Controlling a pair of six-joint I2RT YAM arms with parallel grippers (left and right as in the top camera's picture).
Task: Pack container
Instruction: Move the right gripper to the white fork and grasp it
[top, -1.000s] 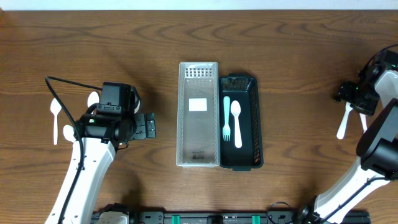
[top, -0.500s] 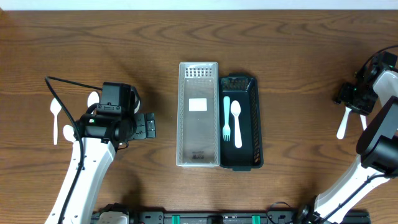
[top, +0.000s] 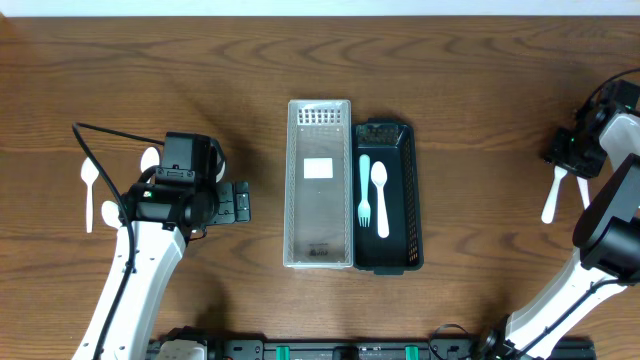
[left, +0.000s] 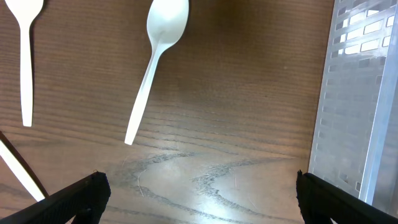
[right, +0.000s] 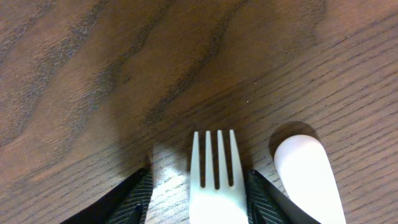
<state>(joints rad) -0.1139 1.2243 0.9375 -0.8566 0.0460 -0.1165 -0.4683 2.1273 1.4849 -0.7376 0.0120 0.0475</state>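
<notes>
Overhead, a clear container (top: 295, 180) stands at the middle of the wooden table (top: 480, 100), with a black container (top: 410, 200) touching its right side. Inside the black container lie 2 pieces of cutlery side by side: a pale blue fork (top: 365, 190) and a white spoon (top: 380, 200), both lengthwise. The clear container holds no cutlery.

The left gripper (top: 240, 203) hovers over bare wood to the left of the clear container, near it but apart from it. In the left wrist view its fingers (left: 81, 196) are spread wide with only tabletop between them. Ahead of them lie 2 loose spoons, a tilted spoon (left: 155, 62) and a straight spoon (left: 25, 62) further out, and the perforated wall of the clear container shows at the right edge.

The right gripper (right: 199, 193) is low over the table's far right edge, well apart from both containers. In the right wrist view its fingers (right: 127, 199) stand apart on either side of a white fork (right: 215, 174) lying flat on the wood, tines pointing away. There is a clear gap on 1 side of the fork; on the other, the pad sits so close that contact may or may not be there. A second white spoon (right: 308, 174) lies just beside the fork, outside the fingers.
</notes>
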